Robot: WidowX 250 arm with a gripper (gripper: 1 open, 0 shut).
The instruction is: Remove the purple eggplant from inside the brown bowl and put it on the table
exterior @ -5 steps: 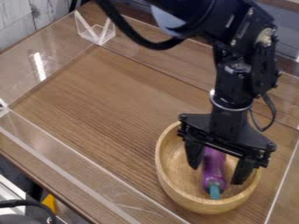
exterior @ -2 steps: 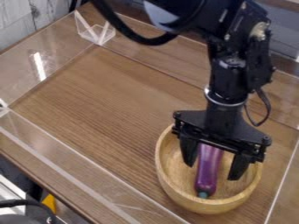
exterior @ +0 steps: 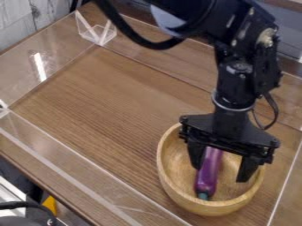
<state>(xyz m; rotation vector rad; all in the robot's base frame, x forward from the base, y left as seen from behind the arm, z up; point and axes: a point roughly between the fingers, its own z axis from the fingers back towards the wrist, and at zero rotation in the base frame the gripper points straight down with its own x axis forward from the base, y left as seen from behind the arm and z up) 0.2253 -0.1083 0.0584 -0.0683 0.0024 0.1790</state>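
Twelve o'clock above bowl (exterior: 174, 192): gripper (exterior: 228, 146) blocks view and way | nine o'clock: bare table (exterior: 94, 106), passage is free | six o'clock: bowl rim stands

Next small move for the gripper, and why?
Probably close the open black gripper gently: its fingers look to stand on either side of the slender glossy purple eggplant, which lies in the round light-tan wooden bowl. One view leaves their depth uncertain.

no readable text, no legible labels, brands or signs
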